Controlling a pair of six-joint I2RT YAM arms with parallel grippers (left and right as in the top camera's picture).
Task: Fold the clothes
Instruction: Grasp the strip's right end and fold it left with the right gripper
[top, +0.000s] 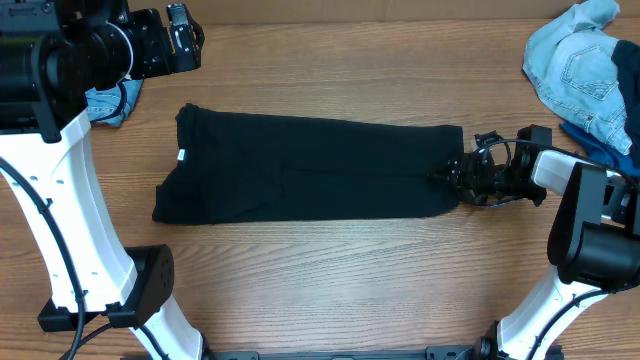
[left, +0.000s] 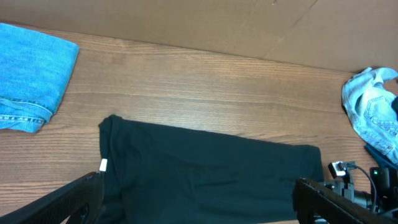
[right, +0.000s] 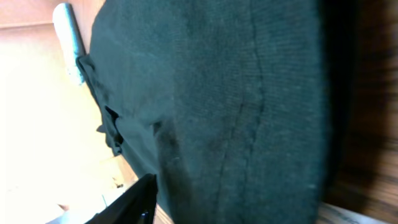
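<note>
One risk: pinching only top layer of black T-shirt (top: 300, 165), skewing fold; right fingers (top: 452, 173): grip unclear; left fingers (top: 183, 32): wide open.

You can't tell if right gripper (top: 457, 175) has the black T-shirt (top: 310, 165): tips too small overhead, wrist pic blurred. Denim pile (top: 585, 60) cut off at edge; folded denim (top: 105, 103) mostly under L arm (top: 60, 50).
</note>
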